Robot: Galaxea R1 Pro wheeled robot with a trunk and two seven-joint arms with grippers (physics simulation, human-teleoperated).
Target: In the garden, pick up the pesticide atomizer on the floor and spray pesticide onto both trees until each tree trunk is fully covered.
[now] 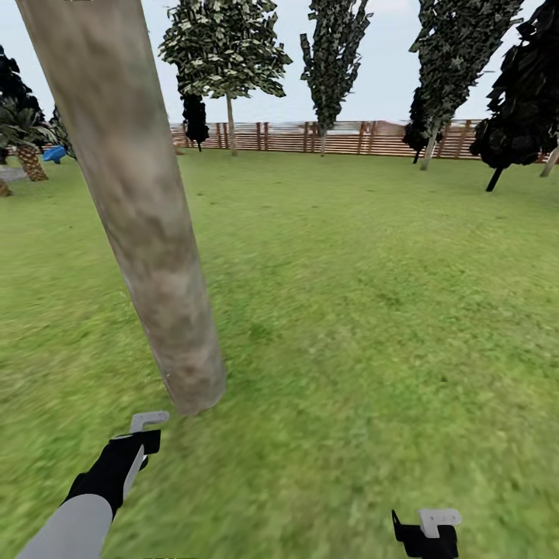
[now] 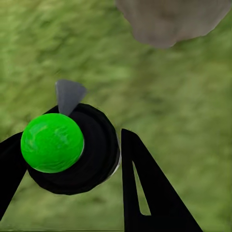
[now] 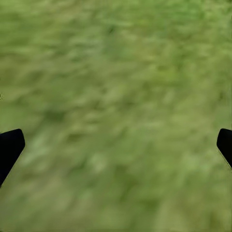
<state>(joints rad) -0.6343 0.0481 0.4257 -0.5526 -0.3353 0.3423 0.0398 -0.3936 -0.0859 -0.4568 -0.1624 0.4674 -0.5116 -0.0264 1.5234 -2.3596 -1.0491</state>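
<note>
The left gripper, its fingers clasped round the pesticide atomizer, sits just before the base of the upright tree trunk, nearer than the right gripper, whose fingers are spread wide.

Tree trunk ahead-left; fence probably far behind

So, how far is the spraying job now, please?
Done: the atomizer is picked up; the left gripper holds its black body with the green ball on top. In hand: the robot stands beside one thick tree trunk, nozzle towards its base. No spray shows on the bark. Left: covering this trunk and the second tree's. The right gripper is open over grass.
</note>
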